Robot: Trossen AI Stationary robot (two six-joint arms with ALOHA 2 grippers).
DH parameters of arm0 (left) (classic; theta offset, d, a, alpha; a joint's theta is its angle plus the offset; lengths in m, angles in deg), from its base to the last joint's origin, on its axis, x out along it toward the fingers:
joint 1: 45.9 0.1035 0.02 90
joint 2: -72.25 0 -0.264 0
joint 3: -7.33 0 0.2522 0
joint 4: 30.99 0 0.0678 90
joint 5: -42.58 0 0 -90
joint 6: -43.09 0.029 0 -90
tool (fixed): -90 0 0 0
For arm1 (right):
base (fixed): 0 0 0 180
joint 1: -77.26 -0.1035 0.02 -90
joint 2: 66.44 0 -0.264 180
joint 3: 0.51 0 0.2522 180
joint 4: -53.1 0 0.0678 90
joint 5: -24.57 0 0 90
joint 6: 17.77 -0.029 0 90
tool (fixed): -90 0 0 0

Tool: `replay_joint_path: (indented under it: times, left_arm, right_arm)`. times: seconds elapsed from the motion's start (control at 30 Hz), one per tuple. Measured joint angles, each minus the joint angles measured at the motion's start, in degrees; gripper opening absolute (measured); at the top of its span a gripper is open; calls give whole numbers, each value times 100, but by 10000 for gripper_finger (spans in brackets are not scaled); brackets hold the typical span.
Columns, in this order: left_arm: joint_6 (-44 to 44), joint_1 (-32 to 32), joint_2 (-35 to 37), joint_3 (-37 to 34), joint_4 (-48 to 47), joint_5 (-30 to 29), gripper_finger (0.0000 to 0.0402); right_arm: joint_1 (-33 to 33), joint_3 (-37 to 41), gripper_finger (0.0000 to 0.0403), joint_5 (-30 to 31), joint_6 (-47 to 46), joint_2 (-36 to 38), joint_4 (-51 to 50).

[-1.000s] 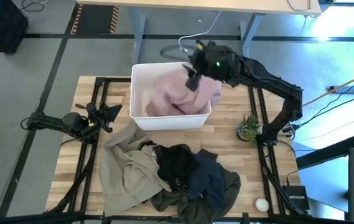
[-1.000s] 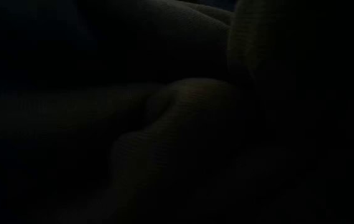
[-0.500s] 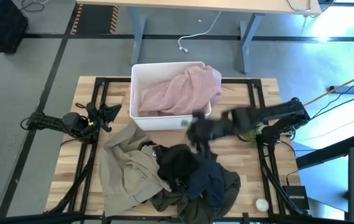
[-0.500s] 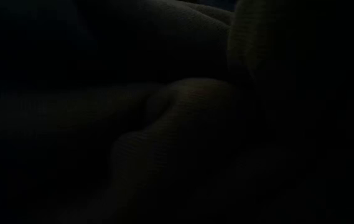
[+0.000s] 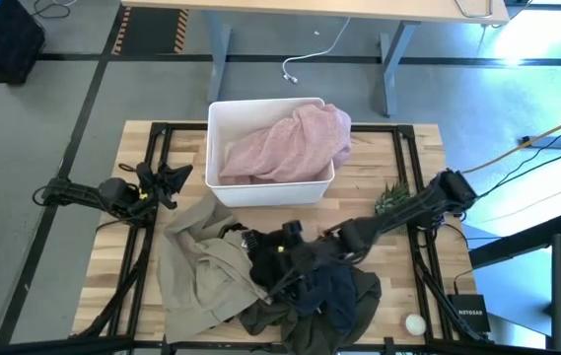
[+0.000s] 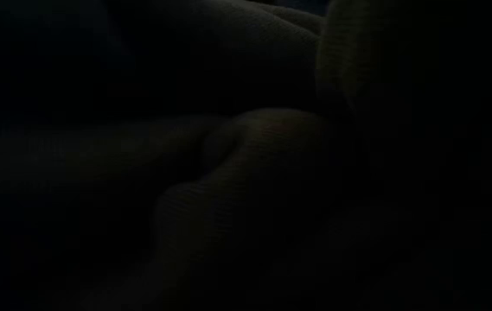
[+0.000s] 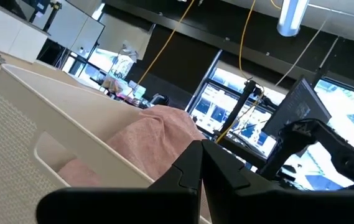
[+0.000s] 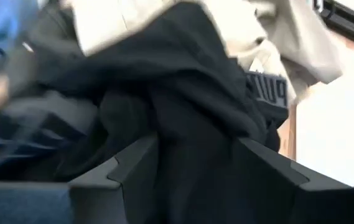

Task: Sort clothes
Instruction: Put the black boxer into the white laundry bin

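A pale pink garment (image 5: 285,148) lies in the white bin (image 5: 223,187) and hangs over its far right corner; it also shows in the left wrist view (image 7: 158,137). On the near half of the table lies a pile: a beige-khaki garment (image 5: 201,261), a black one (image 5: 270,251), a dark blue one (image 5: 329,281) and an olive-green one (image 5: 364,291) underneath. My right gripper (image 5: 285,264) is open, low over the black garment (image 8: 183,93), one finger on each side of a fold. My left gripper (image 5: 176,180) waits shut at the table's left, beside the bin. My right gripper comes at the black garment slanting down from the table's right, and black cloth (image 8: 195,143) fills the gap between its open fingers (image 8: 133,165). Whether the fingers touch the cloth, I cannot tell.
A small green plant (image 5: 393,197) stands by the right arm's base. A white ball (image 5: 415,322) and a black box (image 5: 469,314) sit at the near right corner. Cloth lies right against the low camera, so that view is dark.
My right gripper has gone from above the bin's far right corner toward the table's near edge, past the bin's near wall, and down onto the pile over the black garment. The pink garment has stayed in the bin.
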Motion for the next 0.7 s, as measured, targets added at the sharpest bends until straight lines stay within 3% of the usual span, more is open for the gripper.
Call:
replay_joint_path:
  times: [0.1, 0.23, 0.3, 0.7]
  left_arm:
    - [0, 0, 2, 0, -1, 0, 4]
    - [38, 0, 2, 0, -3, 0, 4]
    - [39, 0, 1, 0, -3, 2, 4]
    - [16, 0, 0, 0, 3, 0, 4]
  right_arm:
    - [70, 0, 167, 12, 114, -118, -21]
    - [135, -71, 50, 151, 275, -100, -74]
    - [143, -273, 16, 224, 389, -79, -256]
    - [361, -3030, 16, 1904, 1602, -4, -1389]
